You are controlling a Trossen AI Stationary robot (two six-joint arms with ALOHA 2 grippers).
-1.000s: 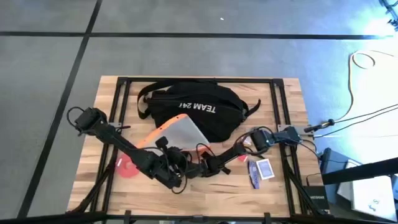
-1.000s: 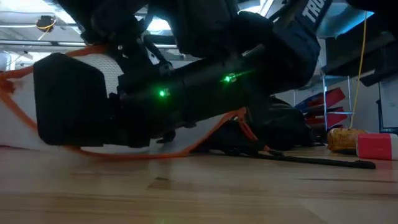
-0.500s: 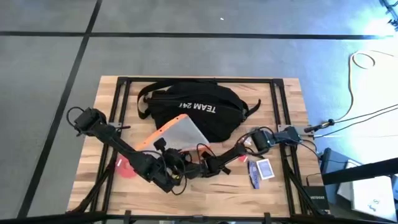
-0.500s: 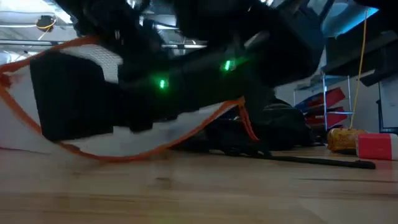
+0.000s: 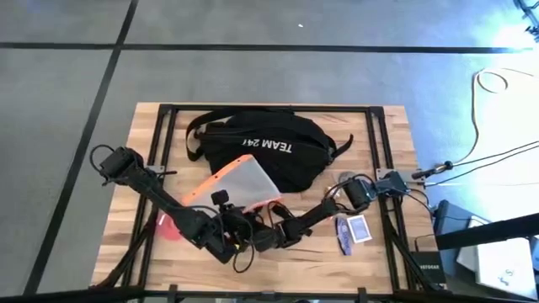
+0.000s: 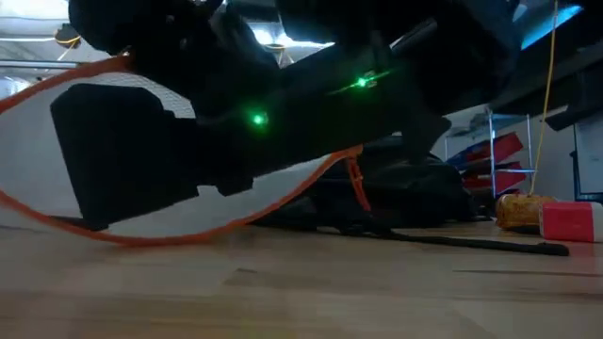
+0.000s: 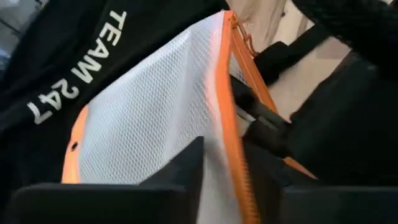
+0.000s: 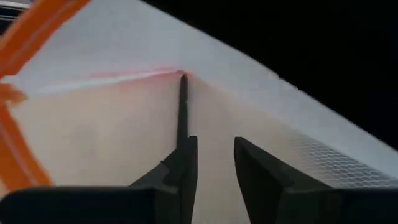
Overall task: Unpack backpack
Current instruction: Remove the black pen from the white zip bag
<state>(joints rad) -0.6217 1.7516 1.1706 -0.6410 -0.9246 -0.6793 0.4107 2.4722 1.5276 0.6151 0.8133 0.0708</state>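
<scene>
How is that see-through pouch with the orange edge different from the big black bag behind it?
The pouch is pale, translucent mesh trimmed in orange; the backpack is opaque black with white "TEAM 247" lettering. The pouch is flat and thin, the backpack bulky, with straps. The pouch is much smaller and leans partly on the backpack. Both are soft fabric.

The right gripper (image 8: 211, 163) is filling the lower part of the right wrist view, its two dark fingers (image 8: 261, 171) standing slightly apart. Just ahead, a white mesh pouch (image 8: 124, 124) is spreading across the view, its orange trim (image 8: 34, 28) running along one edge. A thin dark rod (image 8: 182, 109) is lying along the pouch's fold, meeting one finger.
</scene>
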